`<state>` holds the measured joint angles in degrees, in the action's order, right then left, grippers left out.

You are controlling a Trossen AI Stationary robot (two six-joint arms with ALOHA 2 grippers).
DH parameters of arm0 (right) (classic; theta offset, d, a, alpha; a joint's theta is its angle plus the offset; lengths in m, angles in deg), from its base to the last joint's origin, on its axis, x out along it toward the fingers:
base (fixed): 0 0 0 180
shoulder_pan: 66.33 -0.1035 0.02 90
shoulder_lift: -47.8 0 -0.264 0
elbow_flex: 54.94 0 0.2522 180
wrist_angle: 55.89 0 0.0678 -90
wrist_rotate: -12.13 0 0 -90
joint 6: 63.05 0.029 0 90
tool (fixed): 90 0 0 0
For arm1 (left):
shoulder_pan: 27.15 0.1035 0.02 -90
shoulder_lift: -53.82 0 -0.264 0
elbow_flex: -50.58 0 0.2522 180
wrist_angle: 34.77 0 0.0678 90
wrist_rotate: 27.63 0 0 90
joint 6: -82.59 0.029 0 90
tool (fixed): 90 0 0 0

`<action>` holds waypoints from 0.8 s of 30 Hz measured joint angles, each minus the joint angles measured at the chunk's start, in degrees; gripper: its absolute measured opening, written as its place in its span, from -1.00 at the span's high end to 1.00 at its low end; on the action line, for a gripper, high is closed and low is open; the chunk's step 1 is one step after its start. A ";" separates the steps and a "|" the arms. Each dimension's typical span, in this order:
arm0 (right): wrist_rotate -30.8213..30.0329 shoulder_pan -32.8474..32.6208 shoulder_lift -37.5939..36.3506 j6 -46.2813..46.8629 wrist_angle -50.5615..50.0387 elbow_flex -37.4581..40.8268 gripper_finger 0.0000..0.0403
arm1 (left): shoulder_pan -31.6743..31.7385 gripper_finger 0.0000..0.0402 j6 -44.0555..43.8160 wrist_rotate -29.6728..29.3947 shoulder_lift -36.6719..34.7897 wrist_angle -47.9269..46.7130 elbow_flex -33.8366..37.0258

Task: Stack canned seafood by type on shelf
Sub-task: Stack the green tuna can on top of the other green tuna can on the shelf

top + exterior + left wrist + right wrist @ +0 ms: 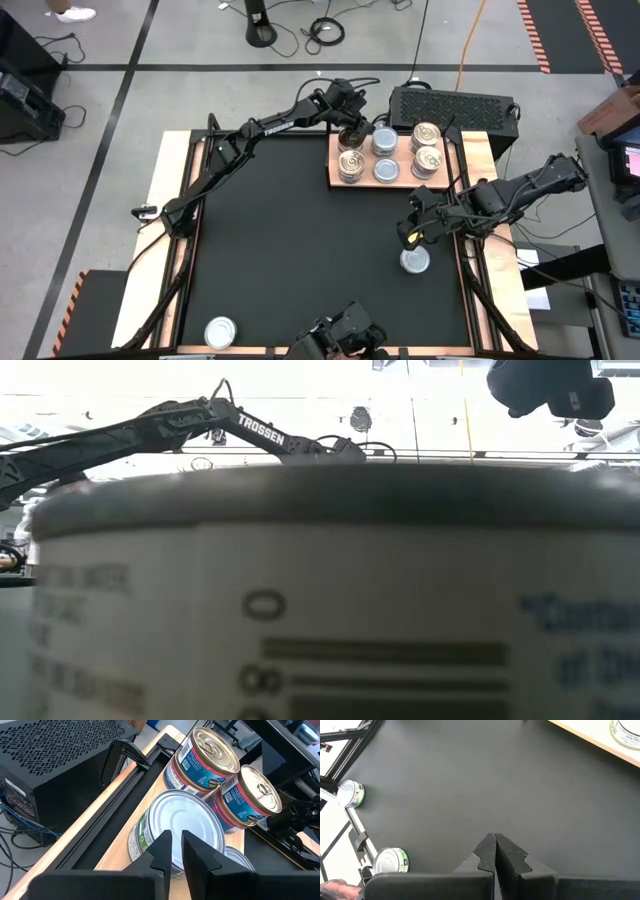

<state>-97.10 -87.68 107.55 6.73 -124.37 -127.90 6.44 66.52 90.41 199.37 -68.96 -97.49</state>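
Observation:
The shelf (455, 172) is a wooden board at the table's far right. On it stand two gold-topped stacks with blue and red labels (210, 750) (250, 790), two silver-topped cans (175, 827) (235, 857), and a gold-topped stack (350, 166) at its left end. My left gripper (176, 847) hovers over another gold-topped can (351, 140) at the shelf's far left corner, open by a narrow gap with nothing between its fingers. My right gripper (495, 842) is shut above the black mat. A loose can (415, 261) lies just nearside of it. My left gripper stands over the gold-topped can at the shelf's far left corner. Its own body hides the can from the high view, so I cannot tell whether the fingers touch it.
A black ventilated box (450, 105) stands behind the shelf. One loose can (220, 332) sits at the near left, and another (320, 610) stands right against the low camera and fills its view. Bare black mat (300, 240) lies between them.

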 joint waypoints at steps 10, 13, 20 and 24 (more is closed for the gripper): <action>0.00 0.00 0.00 -0.44 -0.02 0.00 1.00 | 0.02 0.77 -0.05 -0.12 -0.48 1.17 -0.04; -0.02 -0.02 0.00 -0.65 -0.02 0.00 1.00 | 0.04 0.77 -0.12 1.21 -0.84 3.31 -0.58; -0.02 -0.02 -0.02 -1.94 0.02 0.00 1.00 | 0.04 0.77 3.50 -0.31 -4.53 5.93 -0.66; -0.02 -0.02 -0.02 -2.93 0.08 0.00 1.00 | 0.01 0.78 4.81 -0.64 -8.38 4.88 -0.70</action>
<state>-97.12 -87.70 107.53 3.80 -124.29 -127.90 6.45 71.33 89.76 190.99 -64.08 -98.18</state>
